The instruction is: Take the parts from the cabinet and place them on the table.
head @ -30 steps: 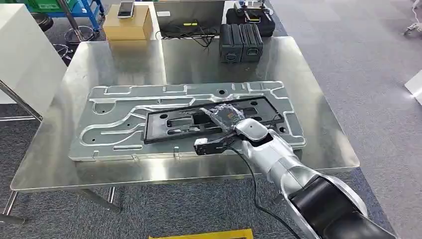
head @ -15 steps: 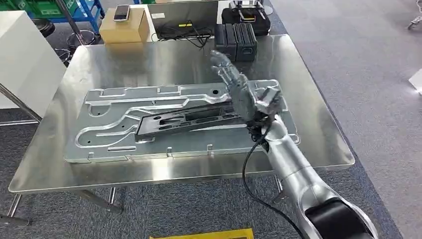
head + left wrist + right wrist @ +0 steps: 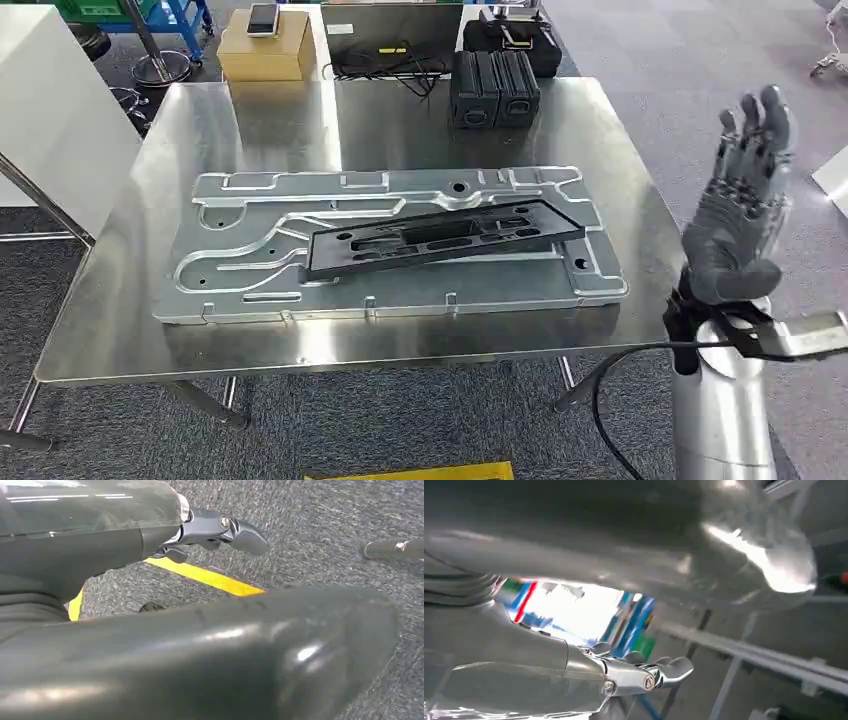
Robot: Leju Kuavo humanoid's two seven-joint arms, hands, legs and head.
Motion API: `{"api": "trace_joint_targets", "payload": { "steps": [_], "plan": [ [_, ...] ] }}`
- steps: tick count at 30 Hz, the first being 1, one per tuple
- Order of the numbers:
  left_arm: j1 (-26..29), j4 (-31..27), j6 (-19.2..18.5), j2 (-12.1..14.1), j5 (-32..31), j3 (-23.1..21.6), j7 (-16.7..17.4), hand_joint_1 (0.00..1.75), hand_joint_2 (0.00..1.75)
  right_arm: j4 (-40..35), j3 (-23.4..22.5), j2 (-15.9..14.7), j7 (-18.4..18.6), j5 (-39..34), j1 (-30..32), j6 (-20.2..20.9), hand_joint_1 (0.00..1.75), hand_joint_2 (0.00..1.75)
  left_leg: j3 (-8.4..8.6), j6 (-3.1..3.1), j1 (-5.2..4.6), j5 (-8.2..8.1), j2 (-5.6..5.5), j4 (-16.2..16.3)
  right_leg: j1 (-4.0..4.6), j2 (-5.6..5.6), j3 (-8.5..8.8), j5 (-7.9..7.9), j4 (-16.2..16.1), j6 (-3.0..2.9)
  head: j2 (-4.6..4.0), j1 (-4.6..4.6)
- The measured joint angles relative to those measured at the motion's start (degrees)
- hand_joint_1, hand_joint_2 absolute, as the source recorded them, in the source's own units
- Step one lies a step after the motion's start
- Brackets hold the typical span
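Observation:
A long black frame part (image 3: 440, 240) lies flat on a large silver plate (image 3: 250, 200) in the middle of the steel table (image 3: 250, 120). My right hand (image 3: 740, 210) is raised beyond the table's right edge, well clear of the part, with its fingers spread upward and nothing in it. The right wrist view shows the same hand (image 3: 624, 675) with fingers stretched out and empty. In the left wrist view my left hand (image 3: 215, 527) hangs over grey carpet, fingers extended and holding nothing.
At the table's far edge stand two black cases (image 3: 497, 88), a tangle of cables (image 3: 385, 60) and a cardboard box (image 3: 265, 45) with a phone on top. A white cabinet (image 3: 50, 120) stands left of the table. A yellow floor line (image 3: 420, 470) runs near my feet.
My right hand has let go of the black frame part, lifted off it and swung right, past the table's edge. The part stays on the silver plate.

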Motion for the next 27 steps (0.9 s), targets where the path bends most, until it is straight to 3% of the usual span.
{"api": "trace_joint_targets", "payload": {
  "steps": [2, 3, 6, 7, 8, 9, 11, 12, 13, 14, 15, 17, 18, 19, 22, 23, 25, 27],
  "plan": [
    [-0.10, 0.00, 0.02, -0.33, 0.39, 0.31, 0.00, 0.00, 0.00, -1.89, -4.70, -0.07, 0.11, 6.20, 4.24, -4.24, 0.00, 0.00, 0.09, 0.00, -0.28, 0.00, -0.12, -0.03, 0.56, -0.04, 5.70, 4.31, -10.50, -1.32, 0.00, 0.00],
    [-0.06, 0.00, 0.02, -0.66, 0.39, 0.39, 0.02, 0.00, 0.00, -2.14, -6.80, -0.18, 0.15, 8.90, 6.39, -6.41, 0.00, 0.00, 0.05, -0.15, -0.60, -0.02, -0.15, 0.03, 0.87, -0.30, 6.06, 4.07, -11.44, -1.52, 0.00, -0.02],
    [0.01, 0.00, 0.11, -0.77, 0.48, 1.14, 0.02, 0.00, 0.00, -2.38, -12.85, -0.44, 0.09, 14.25, 13.09, -11.72, 0.00, 0.00, 0.10, -0.88, -0.19, 0.29, -0.26, -0.21, 1.18, -0.29, 6.05, 4.78, -11.95, -1.50, 0.00, 0.00],
    [0.08, 0.00, 0.11, -0.79, 0.52, 1.20, -0.04, 0.00, 0.00, -2.42, -14.49, -0.44, 0.07, 15.87, 15.22, -13.25, 0.00, 0.00, 0.03, -1.24, -0.55, 0.44, -0.34, -0.29, 0.67, -0.36, 6.04, 5.34, -12.64, -1.83, 0.00, 0.00],
    [0.09, 0.00, 0.18, -0.72, 0.55, 1.25, -0.09, 0.00, 0.00, -2.42, -15.59, -0.42, 0.07, 16.84, 16.50, -14.02, 0.00, 0.00, -0.19, -1.45, -0.42, -0.72, -0.21, 0.50, 0.30, -0.67, 5.95, 5.87, -13.07, -1.98, 0.00, 0.00],
    [0.05, 0.00, 0.20, -0.74, 0.57, 1.25, -0.18, 0.00, 0.00, -2.49, -16.25, -0.42, 0.07, 17.26, 17.35, -14.33, 0.00, 0.00, -0.99, -1.75, -0.50, -3.33, 0.00, 2.67, 0.24, -0.63, 5.57, 6.19, -13.19, -2.45, 0.00, -0.02],
    [-0.08, 0.00, 0.20, -0.79, 0.55, 1.25, -0.26, 0.00, 0.00, -2.53, -17.25, -0.42, 0.09, 17.89, 19.00, -14.92, 0.00, 0.00, -3.70, -2.22, -0.05, -9.28, 0.04, 11.41, 0.26, -0.58, 4.60, 6.86, -13.07, -2.56, 0.00, -0.02],
    [-0.17, 0.00, 0.20, -0.79, 0.55, 1.27, -0.26, 0.00, 0.00, -2.53, -17.59, -0.42, 0.13, 18.15, 19.57, -15.10, 0.00, 0.00, -4.68, -2.40, 0.05, -11.20, 0.04, 15.09, 0.30, -0.59, 4.02, 7.22, -12.98, -2.52, 0.00, -0.02],
    [-0.18, 0.00, 0.20, -0.79, 0.55, 1.27, -0.33, 0.00, 0.00, -2.53, -17.98, -0.42, 0.46, 19.24, 20.11, -15.68, 0.00, 0.00, -4.59, -2.59, 0.08, -11.90, 0.05, 16.71, 0.29, -0.60, 3.37, 7.61, -12.83, -2.45, 0.00, -0.02],
    [-0.18, 0.00, 0.20, -0.79, 0.55, 1.27, -0.44, 0.00, 0.00, -2.53, -18.26, -0.42, 0.74, 20.56, 20.77, -16.52, 0.00, 0.00, -3.01, -2.66, 0.12, -11.38, 0.07, 15.37, 0.27, -0.59, 2.71, 8.02, -12.63, -2.33, 0.00, -0.02],
    [-0.19, 0.00, 0.22, -0.79, 0.55, 1.27, -0.52, 0.00, 0.00, -2.53, -18.59, -0.39, 1.18, 21.94, 21.51, -17.51, 0.00, 0.00, -0.29, -2.63, 0.17, -9.92, 0.08, 11.64, 0.25, -0.57, 2.11, 8.41, -12.45, -2.18, 0.00, -0.02],
    [-0.24, 0.00, 0.42, -0.79, 0.57, 1.27, -0.83, 0.00, 0.00, -2.62, -19.47, -0.13, 1.66, 25.53, 23.09, -20.44, 0.00, 0.00, 7.68, -2.28, 0.19, -6.61, 0.08, -0.14, 0.24, -0.59, 1.13, 9.22, -11.98, -1.74, 0.00, -0.02],
    [-0.33, 0.00, 0.50, -0.79, 0.55, 1.27, -0.90, 0.00, 0.00, -2.88, -19.88, 0.02, 1.88, 27.06, 23.85, -21.55, 0.00, 0.00, 8.41, -1.66, -0.16, -7.42, 0.03, -1.67, 0.39, -0.68, 1.17, 9.65, -11.96, -1.37, 0.00, -0.02],
    [-0.30, 0.00, 0.52, -0.81, 0.57, 1.27, -1.33, 0.00, 0.00, -2.97, -20.36, 0.22, 2.16, 28.79, 24.24, -22.68, 0.00, 0.00, 8.23, -1.33, -0.35, -6.28, -0.02, -2.14, 0.42, -0.68, 1.27, 9.79, -11.87, -1.14, -0.02, 0.00],
    [-0.17, 0.00, 0.52, -0.83, 0.46, 1.27, -1.66, 0.00, 0.00, -2.97, -21.76, 0.90, 3.94, 33.79, 25.66, -23.69, 0.00, 0.00, 7.64, -0.20, -0.75, -5.02, 0.04, -1.96, 0.07, -0.63, 1.30, 11.48, -12.67, 0.06, 0.00, 0.02],
    [-0.24, 0.00, 0.52, -1.07, 0.41, 1.27, -1.73, 0.00, 0.00, -2.90, -22.45, 1.18, 4.57, 35.54, 26.20, -23.77, 0.00, 0.00, 7.05, 0.21, -0.24, -3.89, 0.45, -2.39, -0.24, -0.45, 0.94, 10.95, -12.31, 0.30, 0.00, 0.02],
    [-0.28, 0.00, 0.52, -1.09, 0.37, 1.27, -1.81, 0.00, 0.00, -2.66, -23.64, 1.64, 4.85, 36.77, 26.75, -24.06, 0.00, 0.00, 5.47, 0.90, -0.19, -2.60, 0.72, -2.45, -0.26, -0.23, -0.73, 3.53, -7.32, 0.75, 0.00, 0.07],
    [-0.21, 0.00, 0.50, -1.09, 0.39, 1.29, -1.81, 0.00, 0.00, -2.38, -24.27, 2.10, 5.20, 37.26, 26.98, -24.15, 0.00, 0.00, 3.75, 0.79, -0.23, -1.25, 0.91, -2.38, -0.38, -0.24, -2.40, -2.96, 1.66, 1.28, 0.00, 0.07]
  ]
}}
